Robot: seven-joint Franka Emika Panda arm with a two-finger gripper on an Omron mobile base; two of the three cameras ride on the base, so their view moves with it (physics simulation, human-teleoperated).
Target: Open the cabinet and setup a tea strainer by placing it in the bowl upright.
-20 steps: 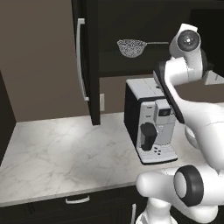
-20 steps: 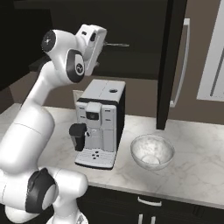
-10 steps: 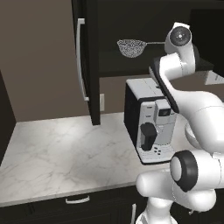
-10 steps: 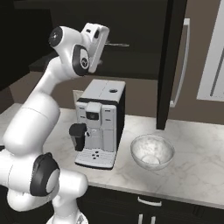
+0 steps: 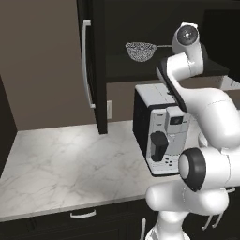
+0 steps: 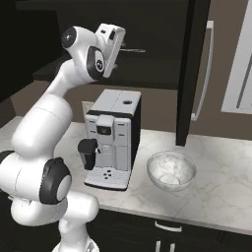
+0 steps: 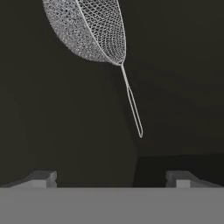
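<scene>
Marble counter [image 5: 65,164] runs along a brown wall [image 5: 42,70]. A coffee machine [image 6: 112,138] stands on the counter against that wall. Black drawers [image 6: 162,236] with a curved pull [image 5: 83,214] sit below the counter edge. A wall outlet [image 5: 109,109] is above the counter.

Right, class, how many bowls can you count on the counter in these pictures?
1. The bowl sits on the marble counter, to the right of the coffee machine in the right base view. Others may be hidden behind the arm.
</scene>
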